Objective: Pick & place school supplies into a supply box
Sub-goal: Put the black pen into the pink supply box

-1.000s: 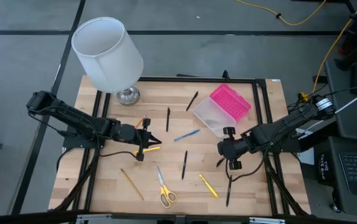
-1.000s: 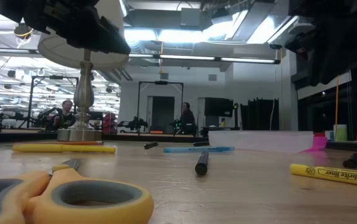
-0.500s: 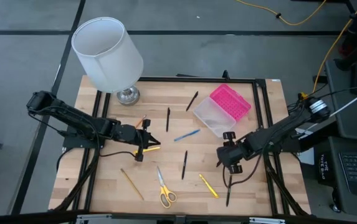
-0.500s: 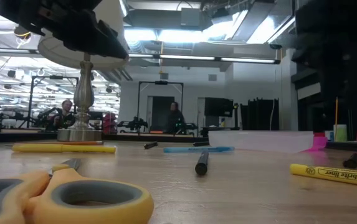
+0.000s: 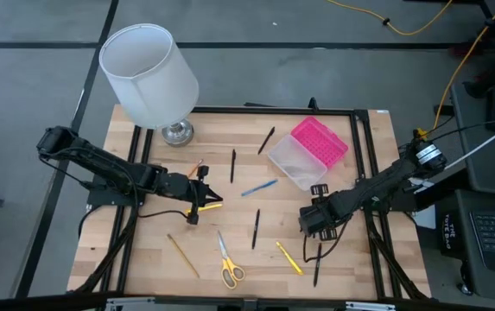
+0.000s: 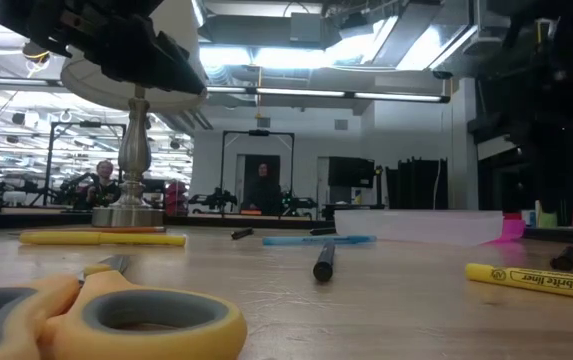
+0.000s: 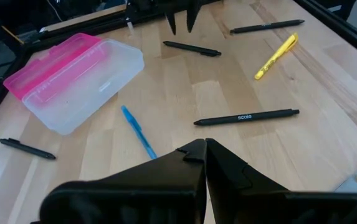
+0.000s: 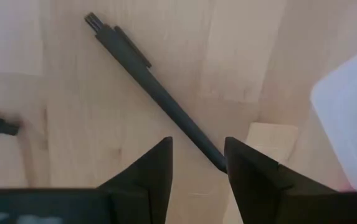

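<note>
— Starting from your left side, what do you have?

— My left gripper hovers over the middle-left of the table, its fingers pinched together with nothing between them. A yellow marker lies just beside its tip. Behind it stands the lamp at the table's far-left corner.

— And the loose supplies?

— A tan pencil lies near the front edge, with the yellow-handled scissors to its right. Toward the centre there is a black pen, a blue pen, another black pen nearer the front, and one more black pen up by the far edge. A yellow highlighter lies front-right of centre.

— Where is the box?

— The pencil case sits right of centre toward the far side, lying open, with its pink lid hinged back and its clear base facing the table's middle.

— And your right side?

— My right gripper is low over the table in front of the case, its fingers spread apart. In my right wrist view a black pen runs down into the gap between them, not yet pinched. I am holding nothing there.
</note>
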Controlling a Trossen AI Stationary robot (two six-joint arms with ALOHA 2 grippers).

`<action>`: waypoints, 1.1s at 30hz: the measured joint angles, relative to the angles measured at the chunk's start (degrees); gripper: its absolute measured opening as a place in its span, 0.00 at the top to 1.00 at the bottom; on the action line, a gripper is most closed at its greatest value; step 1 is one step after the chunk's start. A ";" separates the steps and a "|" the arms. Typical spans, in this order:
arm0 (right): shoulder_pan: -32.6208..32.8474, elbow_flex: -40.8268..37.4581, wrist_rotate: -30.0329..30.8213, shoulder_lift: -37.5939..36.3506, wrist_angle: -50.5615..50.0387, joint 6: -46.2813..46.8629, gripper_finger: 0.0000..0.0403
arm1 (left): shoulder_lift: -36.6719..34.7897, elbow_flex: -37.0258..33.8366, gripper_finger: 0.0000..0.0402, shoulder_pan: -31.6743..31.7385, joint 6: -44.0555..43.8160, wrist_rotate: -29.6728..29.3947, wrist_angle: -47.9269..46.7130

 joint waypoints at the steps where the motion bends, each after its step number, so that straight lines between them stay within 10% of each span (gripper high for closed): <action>1: 0.00 0.00 0.00 0.78 0.01 -0.02 0.63 | 0.00 0.00 0.99 0.00 0.00 0.00 0.00; 33: -2.91 0.02 -6.21 8.79 5.44 -12.25 0.64 | 0.00 0.00 0.99 0.00 0.00 0.00 0.00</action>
